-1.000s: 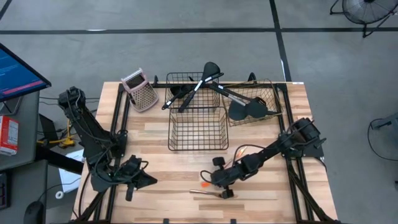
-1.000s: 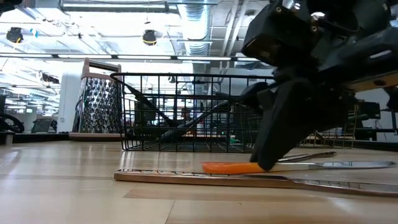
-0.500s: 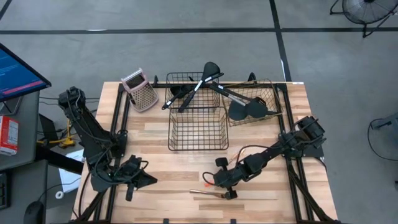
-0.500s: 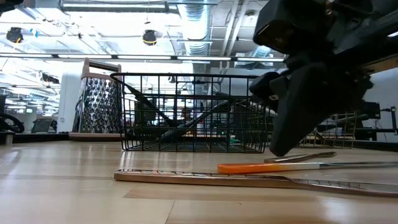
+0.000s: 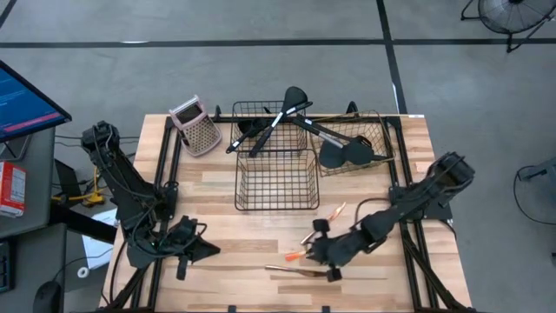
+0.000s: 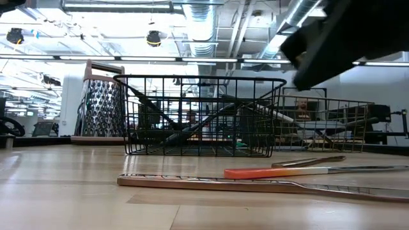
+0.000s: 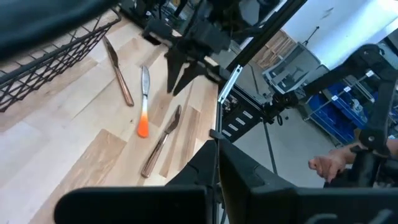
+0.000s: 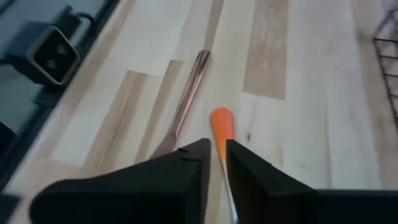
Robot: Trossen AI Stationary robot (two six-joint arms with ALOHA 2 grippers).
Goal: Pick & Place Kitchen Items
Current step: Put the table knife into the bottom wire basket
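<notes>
You're at the pick step — your right hand [image 5: 323, 258], fingers nearly together and holding nothing, hovers over the orange-handled knife [image 5: 298, 256] lying on the bench [image 5: 217, 217] at six o'clock. Next: open wider, descend, straddle the handle.

Box grater left of the wire basket [image 5: 276, 181].

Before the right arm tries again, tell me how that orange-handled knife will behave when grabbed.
The orange-handled knife lies flat on the wooden table, so it will probably slide rather than roll or tip. It looks thin and stiff, likely light. Lying so low, it may slip out of the right gripper, whose jaws show only a narrow gap above the handle.
</notes>
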